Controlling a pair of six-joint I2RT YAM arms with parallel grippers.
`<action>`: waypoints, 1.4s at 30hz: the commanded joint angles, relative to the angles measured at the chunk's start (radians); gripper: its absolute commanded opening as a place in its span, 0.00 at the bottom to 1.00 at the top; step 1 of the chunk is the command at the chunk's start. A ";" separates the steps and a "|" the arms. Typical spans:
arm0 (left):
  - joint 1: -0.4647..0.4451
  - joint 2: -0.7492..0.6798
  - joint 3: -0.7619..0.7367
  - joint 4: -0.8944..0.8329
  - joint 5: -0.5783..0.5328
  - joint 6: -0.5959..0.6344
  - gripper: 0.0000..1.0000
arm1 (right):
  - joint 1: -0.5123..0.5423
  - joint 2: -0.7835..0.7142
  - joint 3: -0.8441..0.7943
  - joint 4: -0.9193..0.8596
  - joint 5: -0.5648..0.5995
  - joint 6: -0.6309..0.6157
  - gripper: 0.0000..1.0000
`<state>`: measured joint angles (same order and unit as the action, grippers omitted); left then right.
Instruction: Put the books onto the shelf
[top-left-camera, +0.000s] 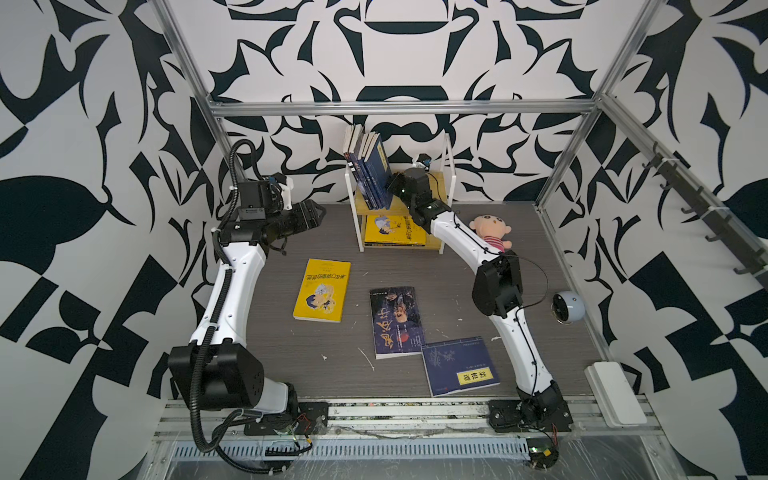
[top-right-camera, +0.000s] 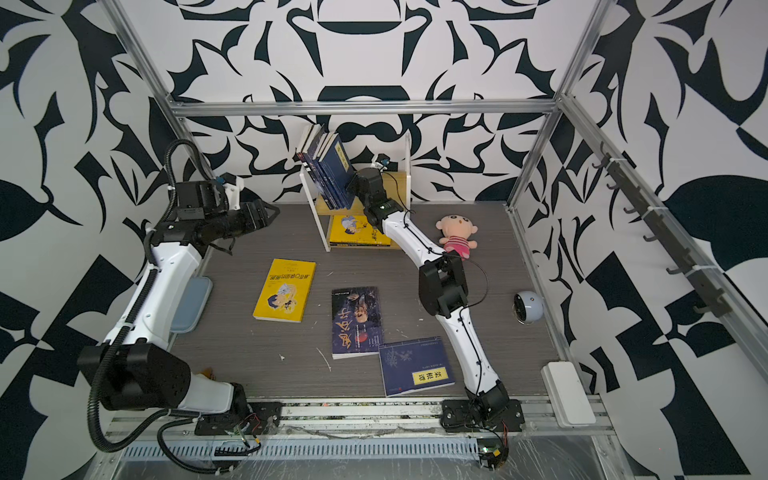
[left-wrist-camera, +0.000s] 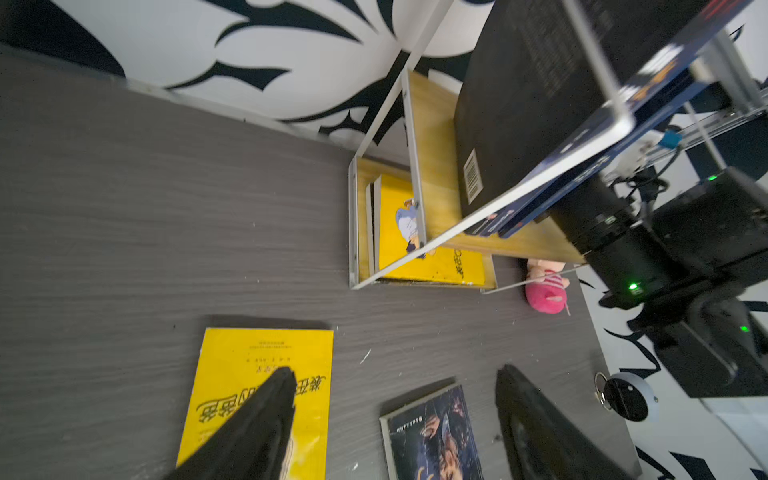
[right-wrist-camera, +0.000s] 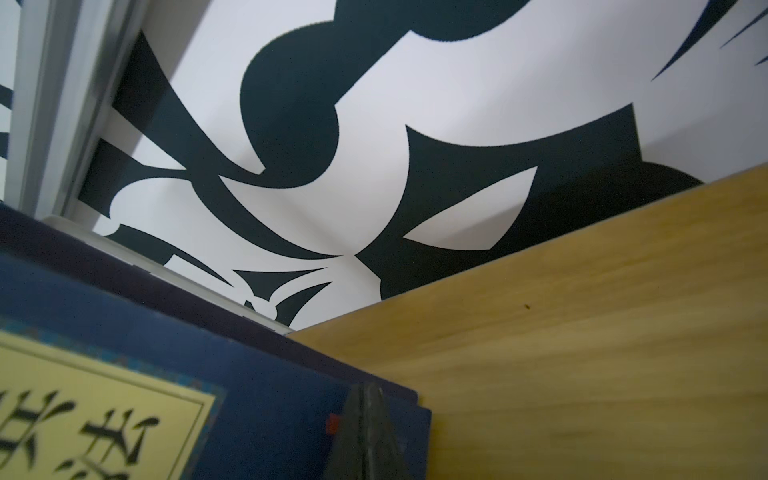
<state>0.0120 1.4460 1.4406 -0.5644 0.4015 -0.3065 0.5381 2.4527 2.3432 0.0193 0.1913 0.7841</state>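
Books (top-left-camera: 369, 174) lean on the top board of the shelf (top-left-camera: 441, 189); right gripper (right-wrist-camera: 368, 392), pinched closed, seemingly presses their front cover. Left gripper (left-wrist-camera: 395, 374) gapes wide, apart from the yellow book (top-left-camera: 322, 291) lying flat on the table (top-left-camera: 291, 365).

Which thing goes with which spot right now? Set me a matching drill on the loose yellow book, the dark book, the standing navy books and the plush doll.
Things:
1. loose yellow book
2. dark book
3. standing navy books
4. plush doll

Places:
A. leaning on the upper tier of the shelf
B. on the table, right of the shelf in both top views
C. flat on the table, alone, left of the other loose books
D. flat on the table, beside a flat navy book

Pairs: 1-C, 2-D, 3-A, 4-B
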 joint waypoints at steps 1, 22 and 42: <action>0.012 -0.035 -0.040 0.014 0.028 0.013 0.79 | 0.042 0.043 -0.016 -0.081 -0.082 0.002 0.00; 0.217 0.002 -0.241 -0.018 -0.019 0.207 0.98 | -0.011 -0.397 -0.411 -0.011 -0.056 -0.105 0.16; 0.194 0.453 -0.182 -0.110 0.026 0.260 0.60 | 0.324 -0.676 -0.997 0.136 -0.193 -0.386 0.48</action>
<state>0.2180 1.8637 1.2163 -0.6216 0.4118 -0.0624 0.8413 1.7542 1.3552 0.0685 0.0780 0.6086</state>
